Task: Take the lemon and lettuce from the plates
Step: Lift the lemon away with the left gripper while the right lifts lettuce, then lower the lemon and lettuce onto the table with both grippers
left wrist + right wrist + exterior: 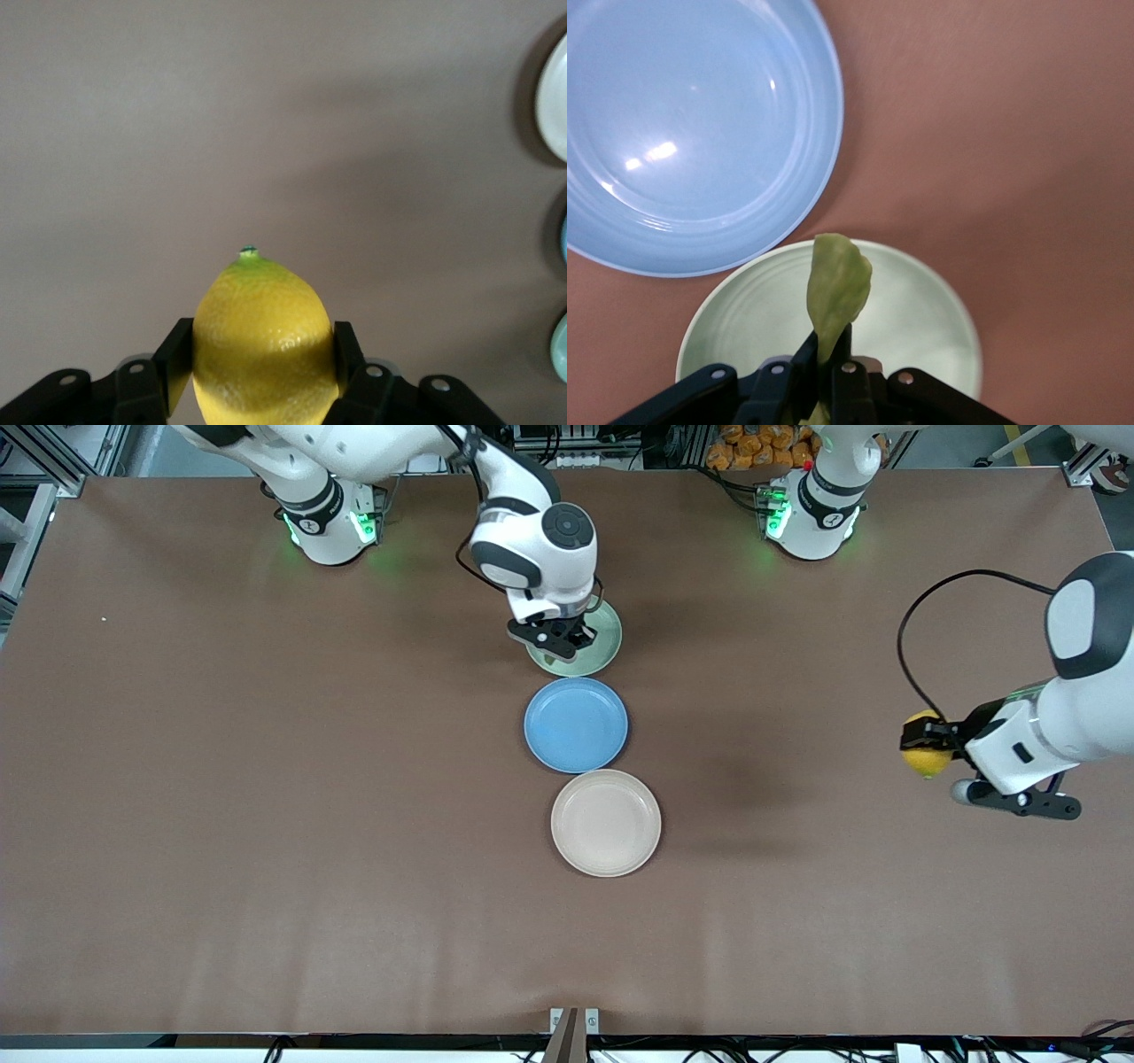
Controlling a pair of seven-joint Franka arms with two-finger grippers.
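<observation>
Front view: left gripper (930, 741) pinches lemon (926, 756) over bare table | right gripper (826, 367) pinches lettuce (835, 288) over green plate (921, 319)

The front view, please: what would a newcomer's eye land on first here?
Probably the bright yellow lemon, clamped in the left gripper above bare table toward the left arm's end. Next, the right gripper pinching the lettuce over the pale green plate.

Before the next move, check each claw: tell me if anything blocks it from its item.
Nothing visible does. The left claw is shut on the lemon, over bare table toward the left arm's end. The right claw is shut on the lettuce, over the pale green plate.
</observation>
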